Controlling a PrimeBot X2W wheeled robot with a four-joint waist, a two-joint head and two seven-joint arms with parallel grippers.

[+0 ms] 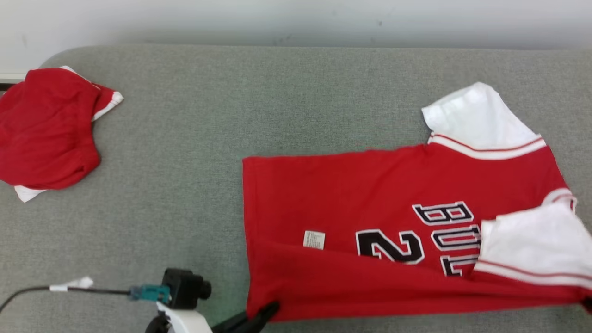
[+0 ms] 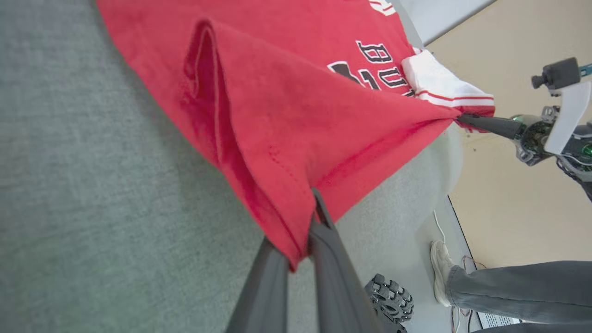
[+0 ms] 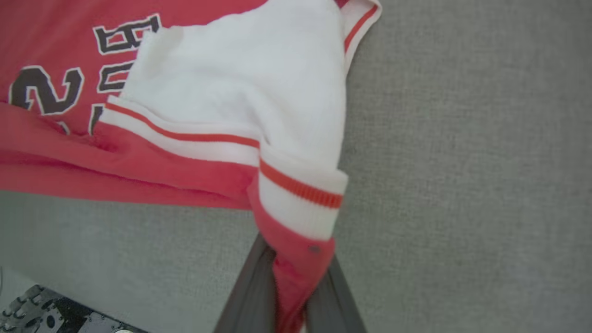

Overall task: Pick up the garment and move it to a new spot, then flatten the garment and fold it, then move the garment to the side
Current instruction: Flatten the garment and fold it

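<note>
The red jersey [image 1: 370, 208], with white sleeves and black "BUL" and "2" lettering, lies spread over the right half of the grey cloth-covered table [image 1: 185, 162]. Its hem points to the table's left and its sleeves to the right. Its near long edge runs along the table's front edge. A small white label [image 1: 314, 239] shows on the red cloth just left of the "2".

The left gripper [image 2: 300, 240] has its two dark fingers pressed together on the jersey's near hem corner, with red cloth pinched between them. The right gripper [image 3: 296, 273] likewise pinches the near shoulder end, just below the striped white sleeve cuff. In the left wrist view the near edge stretches taut between the two grippers and stands raised off the table.

A second red garment [image 1: 46, 129] with white trim lies bunched at the table's far left corner, well apart from the jersey. Beyond the table's edge, the left wrist view shows a person's grey trouser leg [image 2: 518, 286] and white shoe [image 2: 441, 273] on the floor.
</note>
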